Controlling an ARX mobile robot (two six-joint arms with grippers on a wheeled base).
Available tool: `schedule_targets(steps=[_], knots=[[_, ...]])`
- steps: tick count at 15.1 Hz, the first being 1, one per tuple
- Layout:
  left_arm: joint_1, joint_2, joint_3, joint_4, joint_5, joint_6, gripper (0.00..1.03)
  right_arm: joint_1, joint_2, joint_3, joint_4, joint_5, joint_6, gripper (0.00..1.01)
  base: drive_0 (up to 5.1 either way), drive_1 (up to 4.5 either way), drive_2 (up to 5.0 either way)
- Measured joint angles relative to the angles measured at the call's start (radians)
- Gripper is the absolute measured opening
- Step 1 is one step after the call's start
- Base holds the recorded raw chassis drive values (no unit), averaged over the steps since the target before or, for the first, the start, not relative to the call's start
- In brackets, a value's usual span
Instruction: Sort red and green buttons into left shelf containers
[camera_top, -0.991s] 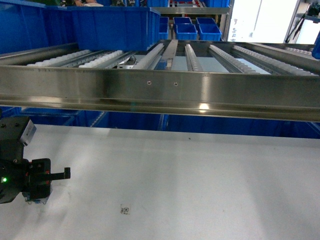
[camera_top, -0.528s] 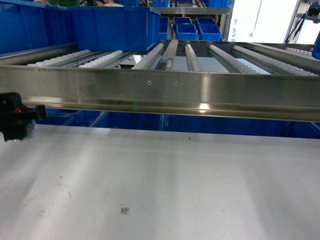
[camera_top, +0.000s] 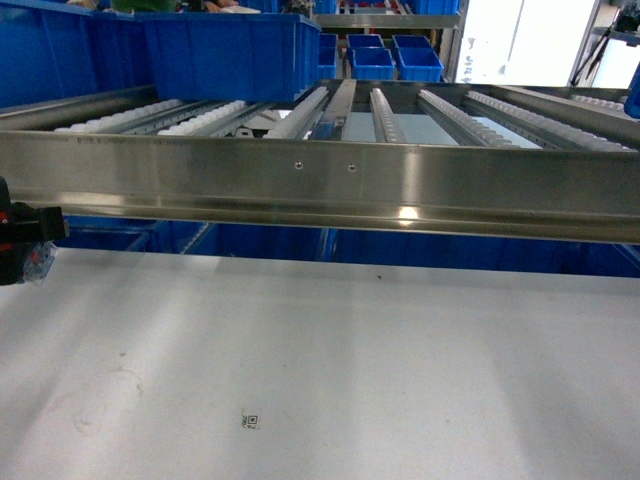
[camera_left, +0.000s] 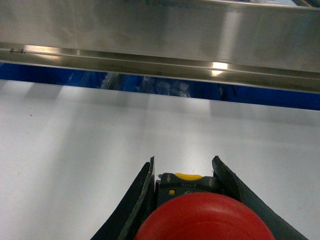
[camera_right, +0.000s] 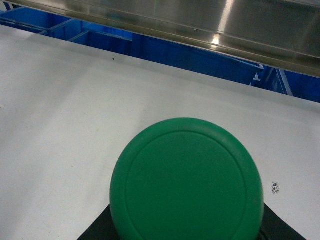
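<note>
A red button (camera_left: 205, 219) with a mushroom cap and a black collar with a yellow tab sits between the dark fingers (camera_left: 141, 196) of my left gripper (camera_left: 183, 167), which is shut on it above the white table. In the head view the left gripper (camera_top: 28, 240) shows only at the far left edge, level with the steel shelf beam. A green button (camera_right: 187, 180) fills the right wrist view, and my right gripper (camera_right: 186, 215) is shut on it, its black fingers (camera_right: 95, 231) peeking out beside the cap. Large blue containers (camera_top: 220, 55) stand on the upper shelf's left. The right gripper is outside the head view.
A wide steel beam (camera_top: 330, 185) fronts a roller shelf (camera_top: 200, 115) across the head view. More blue bins (camera_top: 110, 235) sit beneath it. Small blue trays (camera_top: 385, 58) stand far back. A small printed marker (camera_top: 250, 421) lies on the white table (camera_top: 350, 350).
My left gripper rose from low over the table's left side to beam height, now mostly out of the head view.
</note>
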Motion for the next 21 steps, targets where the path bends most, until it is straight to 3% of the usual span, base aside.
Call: schedule_targets(steps=[3,8,10,17,21], knots=[[-0.045,-0.156,-0.034,-0.092,-0.032,0.0,0.3,0.0,0.0,0.0,0.0,0.0,0.0,0.34,0.0,0.0,0.0],[-0.144,-0.519,-0.059,-0.375,-0.189,-0.004,0.3,0.0,0.0,0.0,0.0,0.0,0.0,0.34,0.0,0.0,0.0],[-0.176,-0.593,-0.077,-0.447,-0.227,-0.027,0.3,0.0,0.0,0.0,0.0,0.0,0.0,0.34,0.0,0.0,0.0],[-0.177,-0.576,-0.081,-0.417,-0.244,-0.038,0.3,0.0,0.0,0.0,0.0,0.0,0.0,0.34,0.0,0.0,0.0],[-0.18,-0.573,-0.081,-0.419,-0.241,-0.037,0.3,0.0,0.0,0.0,0.002,0.004,0.0,0.34,-4.5,0.86,4.0]])
